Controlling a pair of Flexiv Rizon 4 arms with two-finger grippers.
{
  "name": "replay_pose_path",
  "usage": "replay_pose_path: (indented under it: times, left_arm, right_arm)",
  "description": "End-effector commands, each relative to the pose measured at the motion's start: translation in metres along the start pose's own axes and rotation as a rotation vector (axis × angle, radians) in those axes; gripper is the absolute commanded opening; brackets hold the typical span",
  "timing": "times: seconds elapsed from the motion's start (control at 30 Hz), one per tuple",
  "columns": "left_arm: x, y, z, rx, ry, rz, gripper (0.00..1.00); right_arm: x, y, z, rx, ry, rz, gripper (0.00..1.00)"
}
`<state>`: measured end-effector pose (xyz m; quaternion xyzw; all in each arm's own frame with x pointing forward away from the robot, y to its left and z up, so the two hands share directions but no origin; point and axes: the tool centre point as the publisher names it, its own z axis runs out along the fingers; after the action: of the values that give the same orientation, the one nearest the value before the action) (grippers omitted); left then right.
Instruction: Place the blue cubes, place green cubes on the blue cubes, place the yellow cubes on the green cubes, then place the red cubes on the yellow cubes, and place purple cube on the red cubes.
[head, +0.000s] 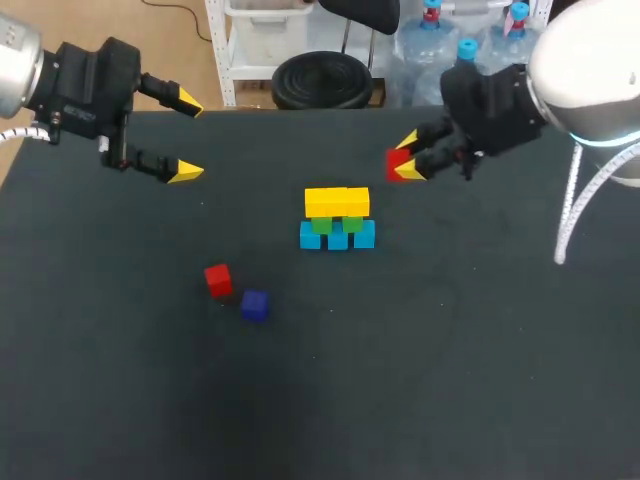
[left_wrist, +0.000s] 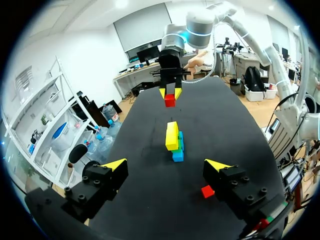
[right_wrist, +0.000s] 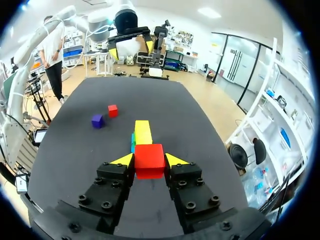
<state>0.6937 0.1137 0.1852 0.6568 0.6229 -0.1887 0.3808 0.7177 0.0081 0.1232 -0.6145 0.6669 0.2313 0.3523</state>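
Black tabletop (head: 450, 400) holds a blue-green-yellow stack (head: 337, 215), right of it my right gripper (head: 408, 157) clamps a red cube (head: 396, 163), left of it my left gripper (head: 188, 137) gapes open.

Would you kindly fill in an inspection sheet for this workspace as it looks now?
Surface: dark table, no damage seen.
Job's things: yellow cubes on green cubes on blue cubes, mid-table; loose red cube and purple cube lie side by side, apart from the stack.
Clutter: nothing seen.
Grippers: right gripper shut on held red cube; left gripper open, empty.
Cables: white cable hanging beside the right arm.
Surroundings: white shelf and water jugs behind the table.
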Motion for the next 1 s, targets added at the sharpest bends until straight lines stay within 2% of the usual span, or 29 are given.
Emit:
replay_pose_path:
  times: [0.03,1.0]
  left_arm:
    - [0.002,-0.001,0.0,-0.003,-0.005,0.004,1.0]
    - [0.002,-0.001,0.0,-0.003,-0.005,0.004,1.0]
  right_arm:
    - [-0.006,-0.01,0.015,-0.02,-0.001,0.001,0.0]
    - [-0.023,0.006,0.052,-0.03,-0.015,0.041,0.0]
